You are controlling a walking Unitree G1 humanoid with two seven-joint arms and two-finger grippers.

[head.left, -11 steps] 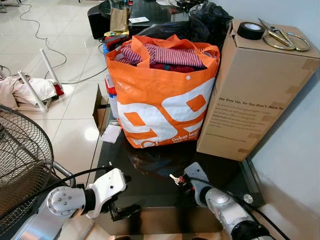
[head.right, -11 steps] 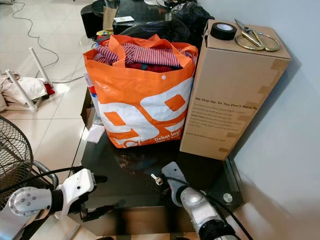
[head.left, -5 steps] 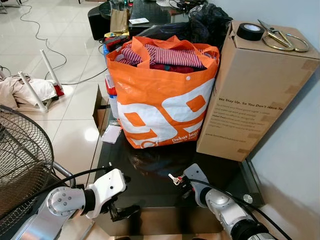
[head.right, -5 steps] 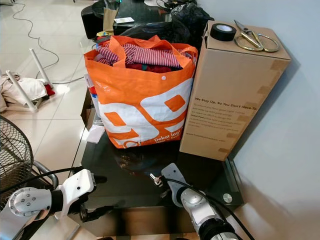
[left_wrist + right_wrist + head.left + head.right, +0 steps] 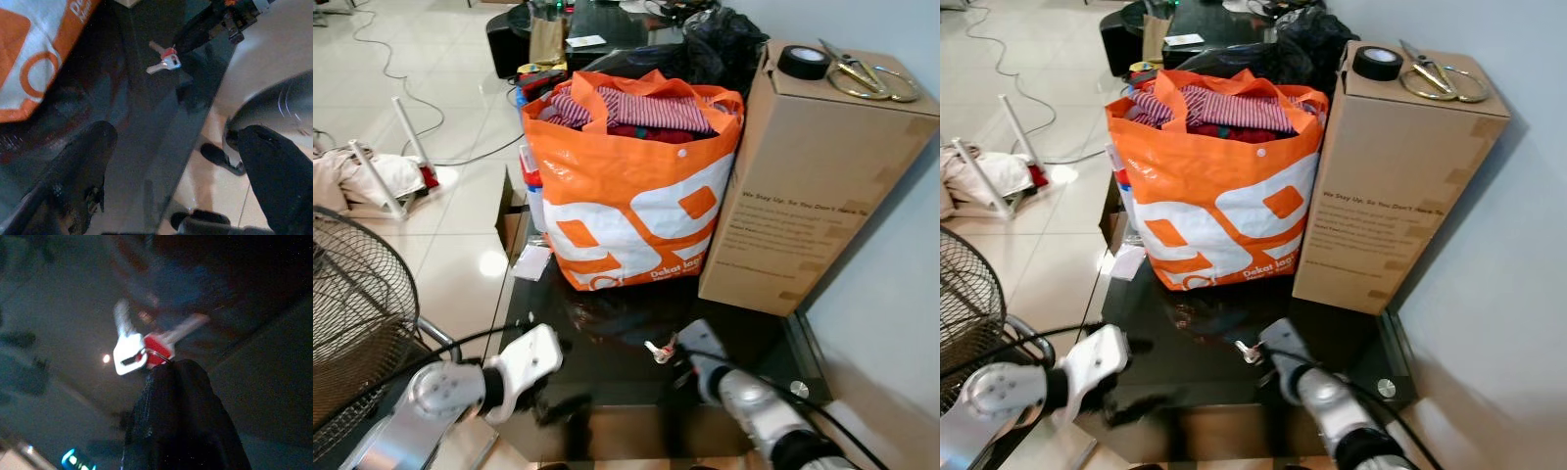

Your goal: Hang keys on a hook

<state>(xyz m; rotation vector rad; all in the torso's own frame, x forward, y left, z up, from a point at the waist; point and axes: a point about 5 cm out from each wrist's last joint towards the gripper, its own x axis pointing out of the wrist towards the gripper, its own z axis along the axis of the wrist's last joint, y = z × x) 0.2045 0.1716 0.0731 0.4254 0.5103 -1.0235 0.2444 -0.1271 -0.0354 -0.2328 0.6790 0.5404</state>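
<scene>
black table point(image 5: 626, 362) | orange bag point(image 5: 631, 186), box point(image 5: 813, 186) behind | right gripper point(image 5: 671, 354) jaws pinch keys point(image 5: 655, 350) | left gripper point(image 5: 181, 161) jaws wide

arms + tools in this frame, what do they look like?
Both arms are silver metal with round bolted joints, black cables trailing along them. The left tool sits on a white housing with black fingers; the right tool has a grey housing and black fingers.

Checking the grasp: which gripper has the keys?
The right gripper: it pinches the ring of the keys, one silver, one red-capped, over the black table. The left gripper is open.
</scene>
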